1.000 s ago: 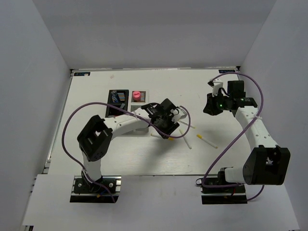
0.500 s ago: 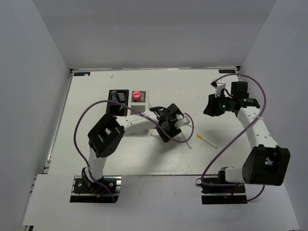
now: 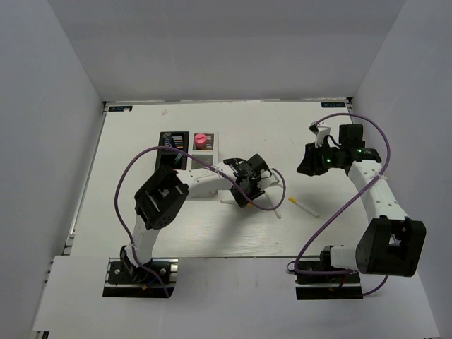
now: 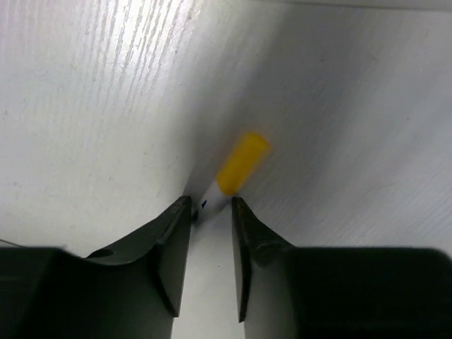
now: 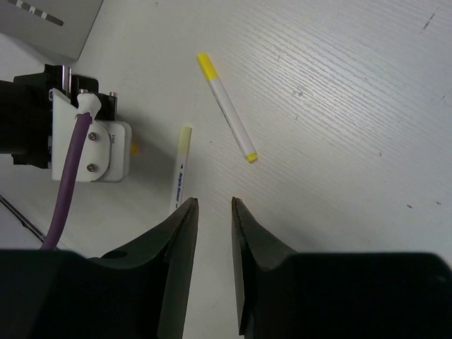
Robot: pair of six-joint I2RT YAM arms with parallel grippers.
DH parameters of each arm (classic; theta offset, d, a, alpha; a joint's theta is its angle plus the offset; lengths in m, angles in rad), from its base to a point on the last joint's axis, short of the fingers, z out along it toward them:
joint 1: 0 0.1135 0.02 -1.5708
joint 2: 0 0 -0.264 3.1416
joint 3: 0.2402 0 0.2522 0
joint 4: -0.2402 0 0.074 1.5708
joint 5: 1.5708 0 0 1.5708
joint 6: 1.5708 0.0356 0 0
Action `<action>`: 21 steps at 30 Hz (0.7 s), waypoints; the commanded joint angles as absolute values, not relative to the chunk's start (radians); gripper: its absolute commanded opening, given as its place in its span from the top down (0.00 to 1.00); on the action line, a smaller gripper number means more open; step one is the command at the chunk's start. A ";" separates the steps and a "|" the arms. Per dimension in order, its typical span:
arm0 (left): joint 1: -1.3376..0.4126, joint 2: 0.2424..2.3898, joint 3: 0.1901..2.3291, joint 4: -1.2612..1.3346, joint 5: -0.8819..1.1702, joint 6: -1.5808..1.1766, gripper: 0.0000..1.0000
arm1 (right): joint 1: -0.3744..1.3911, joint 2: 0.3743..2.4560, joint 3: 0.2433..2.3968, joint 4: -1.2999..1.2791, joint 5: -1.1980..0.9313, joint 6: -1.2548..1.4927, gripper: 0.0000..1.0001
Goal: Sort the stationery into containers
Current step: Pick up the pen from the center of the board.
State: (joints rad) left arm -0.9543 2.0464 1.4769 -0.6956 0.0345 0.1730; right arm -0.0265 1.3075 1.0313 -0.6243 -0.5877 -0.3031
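The black box [image 3: 181, 141] sits at ten o'clock from the desk's [image 3: 141, 212] middle. It is striped inside, and the white box [image 3: 210, 145] is joined to its three o'clock side. A blue-and-white tube [image 3: 168, 143] leans in the black box's far compartment. A pink marker [image 3: 200, 140] stands upright in the white box's far one. Four thin white sticks lie flat around four o'clock of the middle. The first stick [image 4: 240, 164], yellow-capped, has its white end between the left pincer's [image 4: 210, 205] close-set fingers; whether it is gripped is unclear. The second stick [image 5: 182, 169], pale-capped, lies near it. The third stick [image 5: 227, 116], yellow at both ends, lies apart at the second's three o'clock.
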 commanded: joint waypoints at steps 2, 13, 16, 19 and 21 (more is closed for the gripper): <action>-0.960 2.065 1.485 -0.692 0.034 0.186 0.67 | -0.035 1.273 1.023 -0.615 -0.626 -0.298 0.68; -0.979 1.938 1.554 -0.683 0.057 0.081 0.95 | -0.052 1.252 1.005 -0.600 -0.638 -0.288 0.68; -0.979 1.844 1.609 -0.638 0.081 0.031 1.00 | -0.055 1.253 0.993 -0.589 -0.644 -0.288 0.68; -0.954 1.754 1.634 -0.591 0.091 -0.038 1.00 | -0.052 1.255 0.983 -0.583 -0.646 -0.301 0.68; -0.940 1.697 1.580 -0.519 0.006 -0.080 1.00 | -0.046 1.253 0.976 -0.586 -0.641 -0.319 0.68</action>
